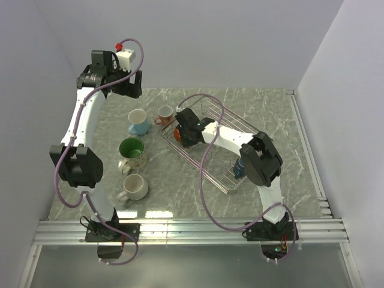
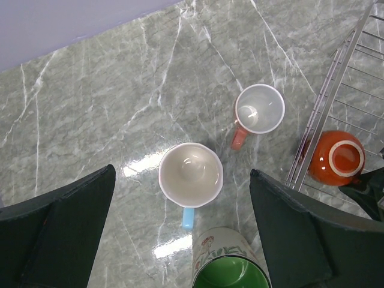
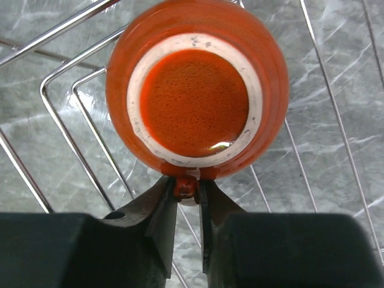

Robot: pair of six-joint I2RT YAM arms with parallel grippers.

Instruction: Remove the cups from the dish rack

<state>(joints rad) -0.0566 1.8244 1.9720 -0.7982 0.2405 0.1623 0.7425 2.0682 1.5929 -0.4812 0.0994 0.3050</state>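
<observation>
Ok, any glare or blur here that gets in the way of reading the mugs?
Top external: a bright reflection band along the near edge of the grey-green marble table. Left wrist: white glare patches on the marble beside the light blue ceramic mug, none on it. Right wrist: the upturned orange-red ceramic mug is sharp, with one small highlight on its base.

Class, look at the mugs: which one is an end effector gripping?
The orange-red mug, bottom-up in the dish rack; the right end effector pinches its handle. No other mug is held.
</observation>
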